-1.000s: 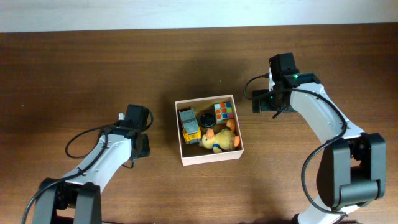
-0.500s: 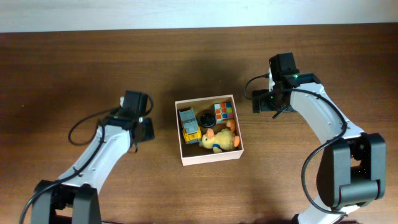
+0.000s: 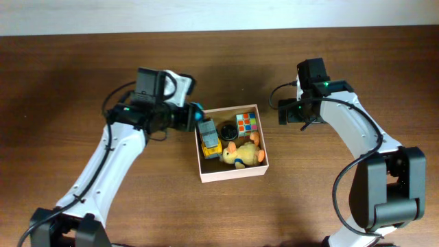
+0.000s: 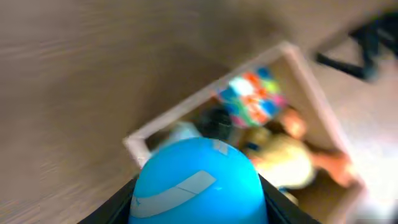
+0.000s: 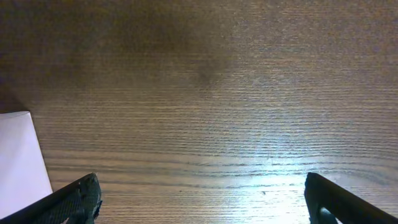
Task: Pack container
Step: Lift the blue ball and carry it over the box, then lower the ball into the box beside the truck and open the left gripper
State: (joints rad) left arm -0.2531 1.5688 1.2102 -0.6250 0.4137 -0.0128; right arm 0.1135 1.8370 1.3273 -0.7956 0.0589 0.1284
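Note:
The container [image 3: 232,173] is a square white-walled box at the table's middle. It holds a grey and yellow toy truck [image 3: 208,137], a colourful cube [image 3: 247,123], a small black thing [image 3: 227,130] and a yellow plush duck [image 3: 243,154]. My left gripper [image 3: 192,115] is shut on a blue ball [image 4: 198,182] at the box's upper left corner. The left wrist view is blurred and shows the box [image 4: 144,133] below the ball. My right gripper [image 3: 282,114] is open and empty over bare wood to the right of the box, whose white corner [image 5: 22,155] shows in the right wrist view.
The table [image 3: 68,82] is dark brown wood with a pale wall strip along the far edge. Nothing else lies on the wood around the box.
My left arm has swung up and to the right, from the table's left to the box's upper left corner, carrying the blue ball. The right arm has not moved.

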